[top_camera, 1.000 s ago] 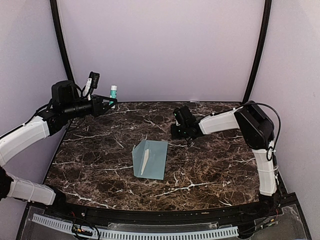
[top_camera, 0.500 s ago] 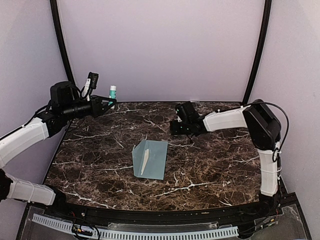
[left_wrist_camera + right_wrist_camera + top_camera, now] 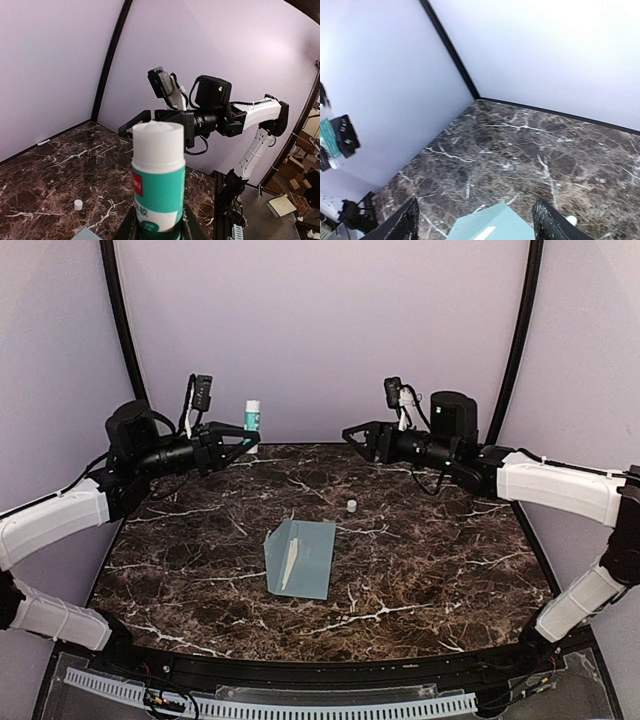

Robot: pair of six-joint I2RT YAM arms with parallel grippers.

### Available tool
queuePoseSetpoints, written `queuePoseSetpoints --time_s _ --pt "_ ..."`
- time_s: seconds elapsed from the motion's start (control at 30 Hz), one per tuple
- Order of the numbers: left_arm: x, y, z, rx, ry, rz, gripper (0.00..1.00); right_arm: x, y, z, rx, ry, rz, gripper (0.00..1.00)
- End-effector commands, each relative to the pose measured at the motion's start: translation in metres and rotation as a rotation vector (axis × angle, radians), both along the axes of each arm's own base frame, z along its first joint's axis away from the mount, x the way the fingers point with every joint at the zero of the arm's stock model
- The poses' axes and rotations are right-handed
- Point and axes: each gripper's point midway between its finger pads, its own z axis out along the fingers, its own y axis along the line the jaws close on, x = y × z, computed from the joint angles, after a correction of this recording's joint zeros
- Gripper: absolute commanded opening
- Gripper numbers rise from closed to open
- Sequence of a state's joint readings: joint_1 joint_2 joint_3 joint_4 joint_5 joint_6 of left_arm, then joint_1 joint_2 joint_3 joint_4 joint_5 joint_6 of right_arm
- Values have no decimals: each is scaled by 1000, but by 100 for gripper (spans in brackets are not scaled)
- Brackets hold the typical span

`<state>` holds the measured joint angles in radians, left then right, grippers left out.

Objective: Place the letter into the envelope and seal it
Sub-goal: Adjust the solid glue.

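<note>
Two arms are lifted off the dark marble table (image 3: 450,560), and their ends face each other high over the middle of it.

The left gripper (image 3: 245,438) is clamped around the lower part of a glue stick (image 3: 252,416) and holds it upright in the air over the table, left of centre. From the left wrist camera the stick fills the foreground. It has a green band with a red mark on a white body, and its white top points up.

The right gripper (image 3: 356,434) hangs high over the table, right of centre. Its fingers (image 3: 401,227) are spread wide with nothing between them. It is level with the glue stick but well apart from it.

The envelope (image 3: 300,558) lies flat on the table, a little left of centre and about as far from the front edge as the grippers are. Neither gripper touches it, and both are well above it. It is pale blue-grey and turned slightly askew. A thin pale strip (image 3: 288,562) runs lengthwise down its left part, and I cannot tell what that strip is.

A small white cap (image 3: 351,505) stands alone on the marble, just past the envelope's far right corner and not touching it. It is roughly below the right gripper.
</note>
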<state>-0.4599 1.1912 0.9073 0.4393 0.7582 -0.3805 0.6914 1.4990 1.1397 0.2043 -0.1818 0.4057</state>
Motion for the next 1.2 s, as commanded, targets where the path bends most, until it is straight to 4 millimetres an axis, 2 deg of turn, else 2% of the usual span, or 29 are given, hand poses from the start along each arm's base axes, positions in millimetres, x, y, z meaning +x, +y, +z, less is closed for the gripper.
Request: queuePoseSetpoints --time_s 0.0,0.17,0.3,0.47,0.57,0.77,0.97,1.17 --pt "-25 -46 26 -47 -111 -129 0 -48 19 45 127 -64 269 70" --pt "-35 -75 29 -82 -100 -219 0 -76 20 75 191 -111 356 56" --pt "-38 -90 27 -95 -80 -249 0 -102 22 88 259 -155 450 51" --pt "-37 -97 31 -155 -44 -244 0 -121 32 88 277 -169 528 47" --pt "-35 -96 41 -217 -49 -232 0 -127 40 77 266 -147 560 46" --pt "-30 -97 43 -264 -12 -219 0 -138 55 60 255 -104 620 45" --pt "-29 -101 34 -245 18 -239 0 -142 61 61 252 -105 643 43" --pt "-29 -104 12 -158 29 -227 0 -126 50 67 227 -128 512 50"
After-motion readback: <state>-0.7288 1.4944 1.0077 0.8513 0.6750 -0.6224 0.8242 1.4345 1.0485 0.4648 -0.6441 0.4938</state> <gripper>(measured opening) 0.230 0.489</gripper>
